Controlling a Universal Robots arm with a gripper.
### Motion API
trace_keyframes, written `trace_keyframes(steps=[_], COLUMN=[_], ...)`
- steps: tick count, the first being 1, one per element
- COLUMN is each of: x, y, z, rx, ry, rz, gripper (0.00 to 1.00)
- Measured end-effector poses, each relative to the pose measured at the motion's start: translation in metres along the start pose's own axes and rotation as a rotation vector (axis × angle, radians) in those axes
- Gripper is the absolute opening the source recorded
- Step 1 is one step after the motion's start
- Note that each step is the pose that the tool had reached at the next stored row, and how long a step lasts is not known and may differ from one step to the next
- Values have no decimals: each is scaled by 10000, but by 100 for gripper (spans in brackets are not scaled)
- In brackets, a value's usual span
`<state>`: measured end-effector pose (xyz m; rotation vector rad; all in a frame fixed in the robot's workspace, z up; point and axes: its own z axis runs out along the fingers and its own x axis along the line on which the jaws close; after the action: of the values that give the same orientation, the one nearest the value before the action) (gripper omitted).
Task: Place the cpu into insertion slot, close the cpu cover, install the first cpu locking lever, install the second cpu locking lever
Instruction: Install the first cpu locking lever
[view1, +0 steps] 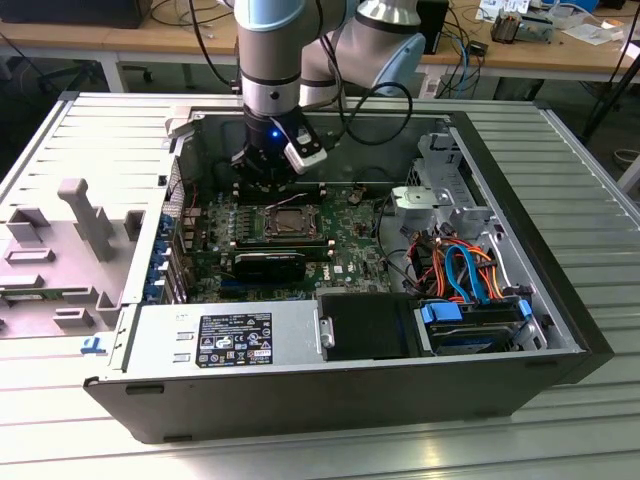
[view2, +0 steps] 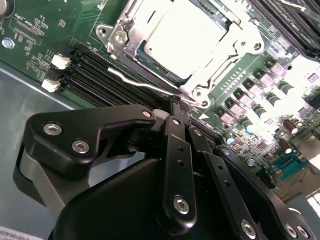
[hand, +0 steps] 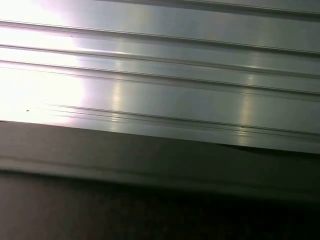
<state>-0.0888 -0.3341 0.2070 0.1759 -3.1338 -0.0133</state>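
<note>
Gripper sits low inside the PC case, close to the rear wall, w/ fingers pinched shut at the locking lever beside the socket. Second wrist view: silver-grey cpu seated in the insertion slot, cpu cover down around it. First wrist view: ribbed metal surface.

Even overhead light fills the open computer case; glare bleaches the circuit board edge, and the near pincer looks slightly soft.

Shiny bare-metal cpu cover, matt black tool, glossy green board.
</note>
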Motion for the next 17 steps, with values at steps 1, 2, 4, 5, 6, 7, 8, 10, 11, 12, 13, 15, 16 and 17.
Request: trace_keyframes(steps=[1,2,4,5,6,7,8,10,11,12,13,15,16,17], x=[-20,-30,-53,-58,-59,-59,-59,-51,-35,-23,-13,11,26,28], y=[-1,-1,-2,-2,-2,-1,-1,0,1,3,4,6,8,9], z=[9,13,23,25,25,22,18,7,-5,-12,-18,-36,-56,-73], rx=[8,11,19,21,26,28,27,19,12,12,15,19,16,12], ry=[2,2,2,1,1,3,0,-8,-14,-23,-31,-52,-69,-77], rz=[-16,-24,-42,-50,-50,-50,-51,-52,-53,-52,-52,-52,-50,-50], gripper=[11,11,11,11,11,11,11,11,11,11,11,11,11,11])
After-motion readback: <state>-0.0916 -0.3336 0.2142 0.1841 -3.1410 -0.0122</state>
